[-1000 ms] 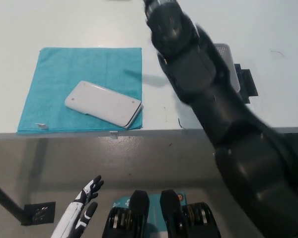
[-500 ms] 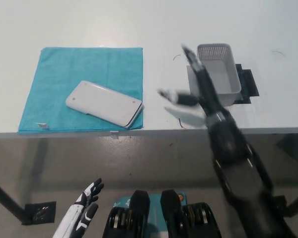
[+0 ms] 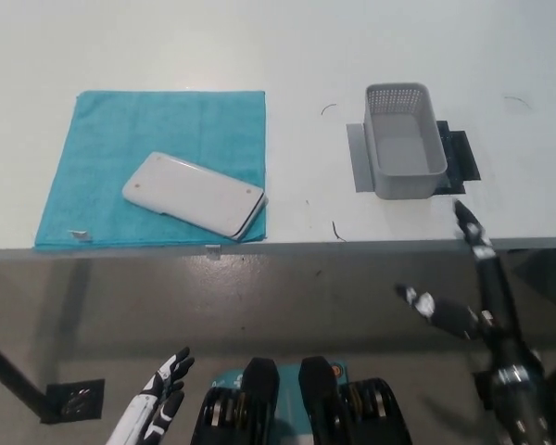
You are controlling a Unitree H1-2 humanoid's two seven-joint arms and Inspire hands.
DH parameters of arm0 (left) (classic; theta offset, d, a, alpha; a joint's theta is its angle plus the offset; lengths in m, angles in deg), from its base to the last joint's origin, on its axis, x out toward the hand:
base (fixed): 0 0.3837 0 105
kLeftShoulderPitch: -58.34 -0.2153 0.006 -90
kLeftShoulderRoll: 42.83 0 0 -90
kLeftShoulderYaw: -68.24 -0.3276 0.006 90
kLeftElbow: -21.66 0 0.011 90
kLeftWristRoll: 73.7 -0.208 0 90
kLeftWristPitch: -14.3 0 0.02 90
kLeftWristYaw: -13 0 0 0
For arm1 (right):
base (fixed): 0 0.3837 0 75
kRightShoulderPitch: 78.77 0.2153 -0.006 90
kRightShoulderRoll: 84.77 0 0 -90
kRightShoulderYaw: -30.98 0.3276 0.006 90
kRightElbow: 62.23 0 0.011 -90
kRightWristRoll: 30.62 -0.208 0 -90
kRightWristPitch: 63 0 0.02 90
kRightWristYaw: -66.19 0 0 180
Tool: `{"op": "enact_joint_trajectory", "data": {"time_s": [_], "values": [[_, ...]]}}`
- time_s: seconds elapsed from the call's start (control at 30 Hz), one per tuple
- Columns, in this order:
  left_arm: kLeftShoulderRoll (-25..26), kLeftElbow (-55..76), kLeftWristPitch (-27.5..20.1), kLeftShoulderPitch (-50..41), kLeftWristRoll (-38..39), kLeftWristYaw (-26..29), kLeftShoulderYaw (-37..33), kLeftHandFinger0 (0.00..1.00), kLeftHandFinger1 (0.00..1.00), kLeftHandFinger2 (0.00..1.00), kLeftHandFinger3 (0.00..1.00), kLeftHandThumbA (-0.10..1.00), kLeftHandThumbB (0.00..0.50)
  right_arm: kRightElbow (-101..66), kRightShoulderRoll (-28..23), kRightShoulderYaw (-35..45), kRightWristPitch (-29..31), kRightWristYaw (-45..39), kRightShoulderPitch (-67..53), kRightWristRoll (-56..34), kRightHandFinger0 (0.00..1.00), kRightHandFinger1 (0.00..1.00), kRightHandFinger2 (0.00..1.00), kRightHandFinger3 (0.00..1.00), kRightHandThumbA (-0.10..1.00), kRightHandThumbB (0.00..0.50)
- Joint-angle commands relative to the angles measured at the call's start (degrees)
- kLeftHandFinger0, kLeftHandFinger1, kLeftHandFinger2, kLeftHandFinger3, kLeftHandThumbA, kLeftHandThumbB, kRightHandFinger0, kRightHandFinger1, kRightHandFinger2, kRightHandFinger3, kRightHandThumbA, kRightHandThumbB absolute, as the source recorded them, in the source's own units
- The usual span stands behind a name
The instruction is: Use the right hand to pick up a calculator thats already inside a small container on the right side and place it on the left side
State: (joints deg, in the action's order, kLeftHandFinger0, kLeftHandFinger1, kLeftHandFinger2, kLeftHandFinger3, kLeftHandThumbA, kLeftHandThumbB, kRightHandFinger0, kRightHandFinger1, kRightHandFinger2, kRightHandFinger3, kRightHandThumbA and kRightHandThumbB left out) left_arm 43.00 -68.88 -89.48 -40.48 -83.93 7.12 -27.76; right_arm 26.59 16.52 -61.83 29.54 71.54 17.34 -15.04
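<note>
Our right hand (image 3: 477,297), fingers spread and empty, hangs below the table edge. The calculator (image 3: 194,195) lies slantwise on the towel (image 3: 111,130), far left. Our left hand (image 3: 157,403) rests low, fingers apart.

Your right hand (image 3: 473,297) has pulled back off the bench (image 3: 306,46) to the lower right, fingers apart, holding nothing. Container (image 3: 405,142) now fully uncovered. Left hand (image 3: 157,403) dropped slightly.

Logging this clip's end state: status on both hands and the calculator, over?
Right hand open, off the table edge, holding nothing. Left hand open, resting low. Calculator lies on the blue towel, left side; grey basket empty. Nothing in the way.
</note>
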Motion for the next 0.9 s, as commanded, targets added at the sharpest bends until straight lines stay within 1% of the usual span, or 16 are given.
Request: {"op": "enact_joint_trajectory", "data": {"time_s": [0.0, 0.1, 0.13, 0.17, 0.23, 0.27, 0.33, 0.37, 0.4, 0.43, 0.47, 0.57, 0.7, 0.73, 0.8, 0.87], "values": [[-1.0, 1.5, -1.6, -2.1, 0.8, 2.2, 1.6, 1.00, 1.00, 1.00, 1.00, 1.00, 0.199, -50.8, -5.3, -6.0, 23.0, -0.4, -12.6, -16.7, 1.00, 1.00, 1.00, 1.00, 1.00, 0.399], [-1.2, 1.2, -1.6, -2.4, 1.1, 2.1, 1.5, 1.00, 1.00, 1.00, 1.00, 1.00, 0.223, -49.0, -7.3, -5.9, 23.7, -1.9, -16.8, -15.6, 1.00, 1.00, 1.00, 1.00, 1.00, 0.395], [-1.2, 0.9, -2.2, -2.3, 0.5, 2.4, 1.5, 1.00, 1.00, 1.00, 1.00, 1.00, 0.213, -47.5, -7.3, -5.0, 24.3, -1.6, -17.5, -12.0, 1.00, 1.00, 1.00, 1.00, 1.00, 0.349], [-1.2, 0.8, -2.2, -2.3, 0.4, 2.6, 1.5, 1.00, 1.00, 1.00, 1.00, 1.00, 0.216, -46.7, -7.1, -5.7, 24.4, -1.7, -17.9, -12.0, 1.00, 1.00, 1.00, 1.00, 1.00, 0.340], [-1.1, 1.0, -1.7, -2.4, 0.7, 2.4, 1.7, 1.00, 1.00, 1.00, 1.00, 1.00, 0.212, -42.2, -7.6, -7.6, 24.4, -3.2, -19.4, -14.7, 1.00, 1.00, 1.00, 1.00, 0.98, 0.388], [-1.1, 1.0, -1.7, -2.3, 0.9, 2.3, 1.8, 1.00, 1.00, 1.00, 1.00, 1.00, 0.207, -40.2, -7.8, -7.8, 24.4, -3.5, -20.3, -15.1, 1.00, 1.00, 1.00, 1.00, 1.00, 0.455], [-1.1, 0.9, -1.9, -2.0, 1.4, 2.3, 2.0, 1.00, 1.00, 1.00, 1.00, 1.00, 0.205, -34.7, -7.9, -7.6, 24.4, -3.0, -21.3, -13.9, 1.00, 1.00, 1.00, 1.00, 1.00, 0.434], [-1.2, 0.9, -1.9, -2.1, 1.6, 2.3, 2.1, 1.00, 1.00, 1.00, 1.00, 1.00, 0.207, -31.7, -7.4, -8.0, 24.4, -0.3, -21.3, -11.1, 1.00, 1.00, 1.00, 1.00, 1.00, 0.407], [-1.3, 0.6, -2.1, -2.2, 2.0, 2.3, 2.3, 1.00, 1.00, 1.00, 1.00, 1.00, 0.210, -27.7, -6.7, -8.0, 24.4, -0.8, -21.9, -12.1, 1.00, 1.00, 1.00, 1.00, 1.00, 0.351], [-1.2, 0.6, -2.3, -2.4, 1.8, 2.4, 2.4, 1.00, 1.00, 1.00, 1.00, 1.00, 0.204, -23.6, -5.4, -7.6, 24.4, -3.0, -23.1, -15.4, 1.00, 1.00, 1.00, 1.00, 1.00, 0.266], [-1.2, 0.6, -2.4, -2.5, 1.7, 2.5, 2.4, 1.00, 1.00, 1.00, 1.00, 1.00, 0.204, -21.6, -5.1, -7.8, 24.4, -2.8, -23.3, -15.1, 1.00, 1.00, 1.00, 1.00, 1.00, 0.276], [-1.5, 0.8, -2.0, -3.0, 1.9, 2.7, 2.8, 1.00, 1.00, 1.00, 1.00, 1.00, 0.209, -10.6, -1.9, -7.8, 24.4, -0.8, -23.5, -13.5, 1.00, 1.00, 1.00, 1.00, 1.00, 0.384], [-1.4, 0.3, -2.7, -3.2, 1.9, 2.5, 3.1, 1.00, 1.00, 1.00, 1.00, 1.00, 0.211, 1.3, -0.1, -7.2, 24.4, 0.7, -19.6, -11.8, 1.00, 1.00, 1.00, 1.00, 1.00, 0.397], [-1.5, 0.0, -3.0, -3.0, 1.7, 2.6, 3.3, 1.00, 1.00, 1.00, 1.00, 1.00, 0.210, 4.5, 0.2, -7.2, 24.4, 1.4, -18.1, -11.2, 1.00, 1.00, 1.00, 1.00, 1.00, 0.386], [-1.6, -0.1, -3.2, -3.0, 1.8, 2.7, 3.7, 1.00, 1.00, 1.00, 1.00, 1.00, 0.210, 9.2, 0.4, -6.8, 24.4, -0.5, -15.9, -12.7, 1.00, 1.00, 1.00, 1.00, 1.00, 0.416], [-1.8, 0.0, -3.2, -3.2, 1.9, 2.9, 3.9, 1.00, 1.00, 1.00, 1.00, 1.00, 0.216, 10.5, 0.5, -6.7, 24.4, -1.0, -15.3, -13.0, 1.00, 1.00, 1.00, 1.00, 1.00, 0.408]]}}
